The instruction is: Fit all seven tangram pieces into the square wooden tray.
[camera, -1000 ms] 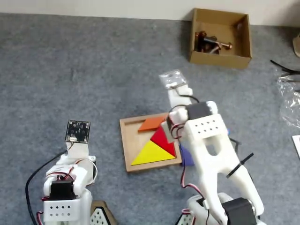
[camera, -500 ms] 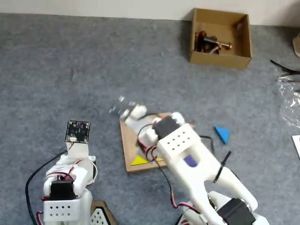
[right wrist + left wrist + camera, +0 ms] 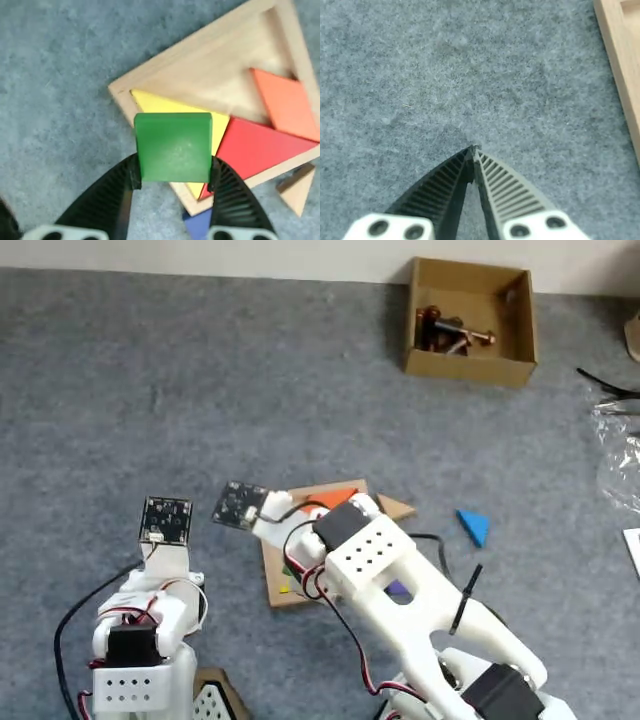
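Grey carpet (image 3: pixel 150 370) as work surface, wall strip along the top. Lower left of the high view: left arm (image 3: pixel 135 640), parked. Left gripper (image 3: pixel 472 152) points down at bare carpet, jaws clenched on nothing, tray edge at the side of its view. Middle of the frame: square wooden tray (image 3: pixel 272 575), sitting slightly rotated, right arm (image 3: pixel 400 590) lying across it. Right gripper (image 3: pixel 173 172) grasps the green square (image 3: pixel 173 146) by two opposite edges, flat face toward the camera, over the tray's corner above the yellow triangle (image 3: pixel 155 105). The square's edges are turned off the tray's sides. It has no long axis. In the tray: red triangle (image 3: pixel 255 147), orange parallelogram (image 3: pixel 335 502) with its long axis along the upper rim. Just outside the tray: tan triangle (image 3: pixel 393 507). Further right: blue triangle (image 3: pixel 473 525). Upper right: cardboard box (image 3: pixel 470 350).
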Controlling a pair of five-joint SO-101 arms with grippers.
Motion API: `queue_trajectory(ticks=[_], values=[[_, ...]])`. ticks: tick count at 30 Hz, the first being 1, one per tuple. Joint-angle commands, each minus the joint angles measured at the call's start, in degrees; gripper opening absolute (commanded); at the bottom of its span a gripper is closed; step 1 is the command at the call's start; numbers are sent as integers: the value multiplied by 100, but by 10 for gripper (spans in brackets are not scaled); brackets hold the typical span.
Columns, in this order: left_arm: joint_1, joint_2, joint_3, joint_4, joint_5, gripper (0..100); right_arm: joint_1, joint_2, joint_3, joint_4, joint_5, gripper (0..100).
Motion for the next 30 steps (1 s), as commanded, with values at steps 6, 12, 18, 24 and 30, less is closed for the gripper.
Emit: queue_trajectory(ticks=[6,12,18,24,30], values=[[-57,13,119,26,26,6,13,-180,-92,-1121,-703,146],[-57,13,119,26,26,6,312,-180,-75,-1578,-1240,146],[-57,13,119,26,26,6,286,-180,127,-1604,-1266,146],[-57,13,119,26,26,6,321,-180,198,-1719,-1512,146],[-57,13,119,26,26,6,532,-171,215,-2035,-1837,146]])
